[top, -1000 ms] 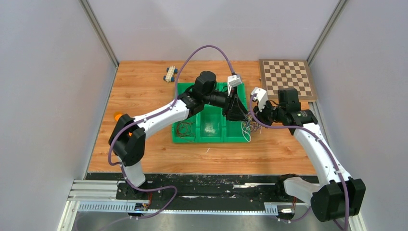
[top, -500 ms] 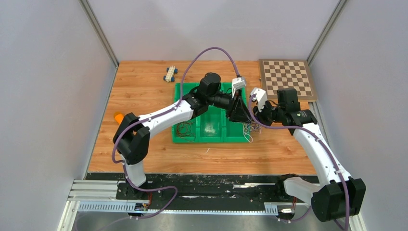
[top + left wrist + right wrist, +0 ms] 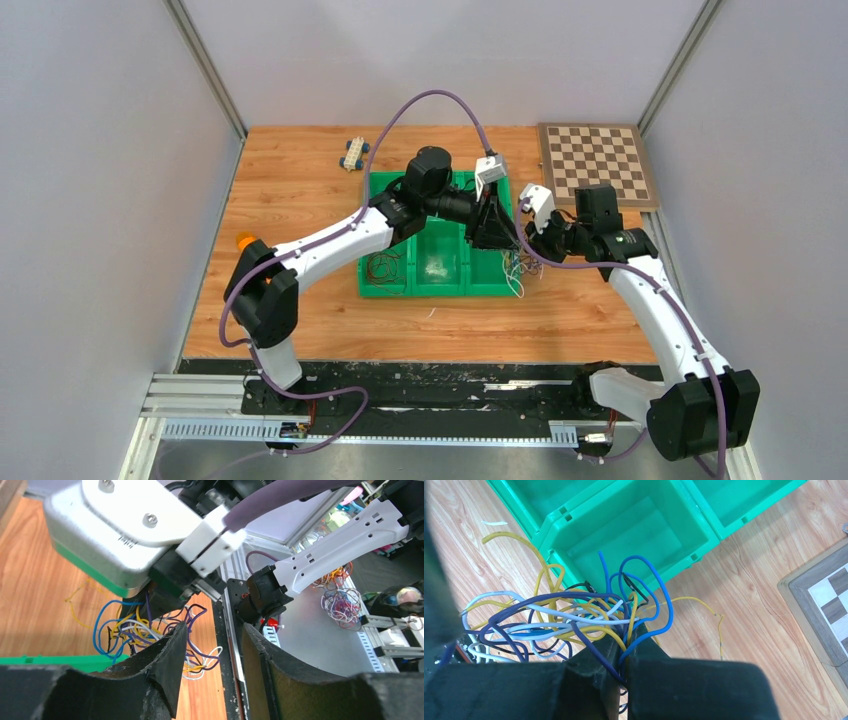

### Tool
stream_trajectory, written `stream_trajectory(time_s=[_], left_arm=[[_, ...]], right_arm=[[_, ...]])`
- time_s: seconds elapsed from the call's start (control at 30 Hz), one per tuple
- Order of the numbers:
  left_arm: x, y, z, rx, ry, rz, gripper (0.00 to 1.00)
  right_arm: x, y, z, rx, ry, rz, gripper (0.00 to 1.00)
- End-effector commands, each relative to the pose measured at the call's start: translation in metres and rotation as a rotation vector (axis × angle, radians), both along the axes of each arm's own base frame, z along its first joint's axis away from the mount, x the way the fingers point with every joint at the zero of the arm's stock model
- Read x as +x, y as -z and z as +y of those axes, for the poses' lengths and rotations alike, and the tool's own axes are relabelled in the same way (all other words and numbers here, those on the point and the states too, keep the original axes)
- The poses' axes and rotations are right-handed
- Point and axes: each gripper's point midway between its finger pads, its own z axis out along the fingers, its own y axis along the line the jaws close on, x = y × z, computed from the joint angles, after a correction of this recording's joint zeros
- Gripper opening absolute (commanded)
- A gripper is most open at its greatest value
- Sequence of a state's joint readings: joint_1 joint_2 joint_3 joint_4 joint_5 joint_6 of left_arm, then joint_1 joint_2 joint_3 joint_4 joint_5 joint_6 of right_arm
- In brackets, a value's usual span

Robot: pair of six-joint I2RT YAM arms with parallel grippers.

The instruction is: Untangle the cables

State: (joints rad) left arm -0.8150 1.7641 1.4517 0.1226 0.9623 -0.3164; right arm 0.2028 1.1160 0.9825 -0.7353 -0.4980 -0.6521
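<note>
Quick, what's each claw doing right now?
Left gripper: open, holding nothing.
Right gripper: shut on the tangled cables.

The left arm (image 3: pixel 335 240) and the right arm (image 3: pixel 655 305) each have glossy white link shells between bulky black joint housings, and a thick purple cable (image 3: pixel 440 97) runs along each. The right arm's wrist camera box (image 3: pixel 115 530) is silvery white with two recessed screws, a small printed marking and a green underside. The left gripper (image 3: pixel 212 647) and the right gripper (image 3: pixel 624 642) have matte black fingers with rough, grainy faces.
</note>
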Motion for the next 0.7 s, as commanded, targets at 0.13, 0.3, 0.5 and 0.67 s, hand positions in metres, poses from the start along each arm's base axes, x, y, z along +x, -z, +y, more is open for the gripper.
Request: stream_trajectory(time_s=[0.13,0.3,0.5,0.67], left_arm=[[-0.002,-0.015,0.002,-0.033,0.001,-0.040,0.51],[0.003,-0.002,0.000,-0.012,-0.019,-0.026,0.67],[0.000,0.010,-0.003,0.013,-0.009,-0.010,0.71],[-0.014,0.018,-0.004,0.031,0.033,-0.007,0.62]], right_arm=[[0.008,-0.017,0.005,0.024,-0.013,-0.068,0.00],[0.007,-0.020,0.006,0.027,-0.016,-0.074,0.00],[0.008,-0.019,0.006,0.026,-0.016,-0.072,0.00],[0.011,-0.021,0.006,0.026,-0.014,-0.076,0.00]])
